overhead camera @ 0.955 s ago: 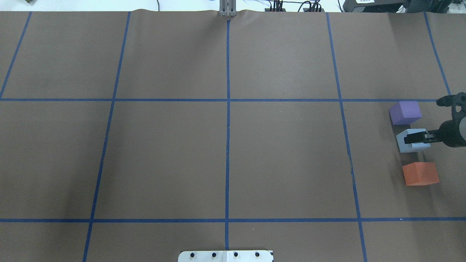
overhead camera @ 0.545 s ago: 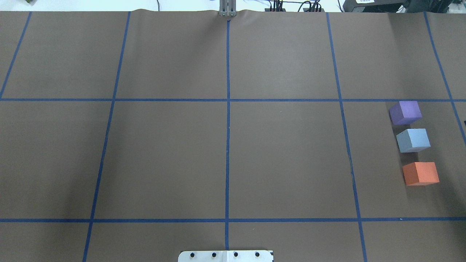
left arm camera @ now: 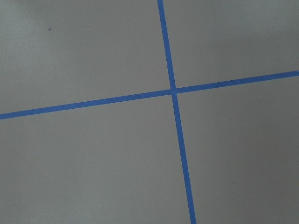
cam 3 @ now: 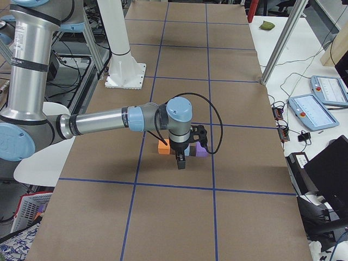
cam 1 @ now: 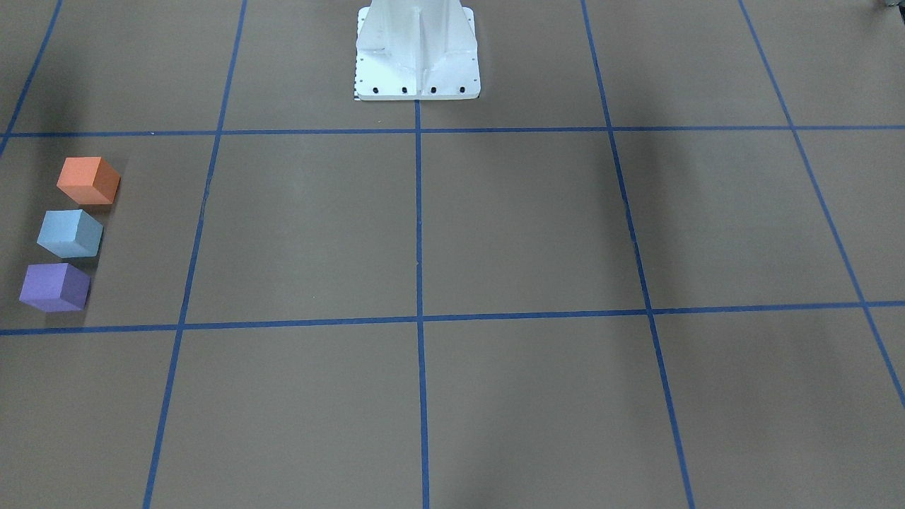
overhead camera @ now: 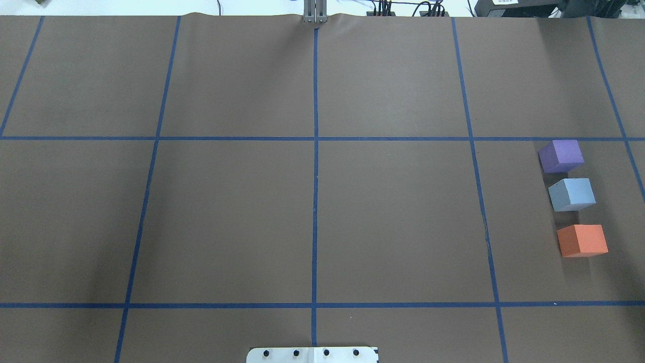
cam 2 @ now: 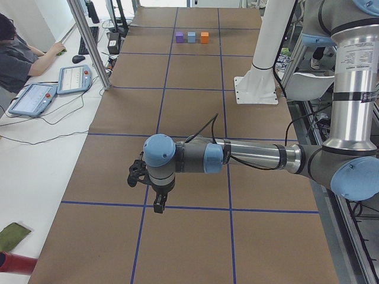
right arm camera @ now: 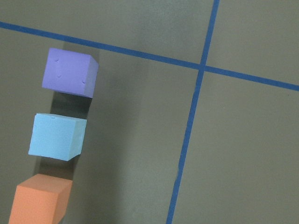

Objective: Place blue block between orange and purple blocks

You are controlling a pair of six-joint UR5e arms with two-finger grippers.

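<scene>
Sitting between the purple foam cube [overhead camera: 561, 156] and orange foam cube [overhead camera: 582, 240], the blue foam cube [overhead camera: 572, 194] looks light, squashy, best pinched across flat sides; left gripper [cam 2: 159, 206], right gripper [cam 3: 181, 162], can't tell if open.

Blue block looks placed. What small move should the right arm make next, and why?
Probably just draw the right gripper up and away to rest: the blue block stands free in line between the purple block and orange block, touching neither, so nothing seems left to adjust.
</scene>
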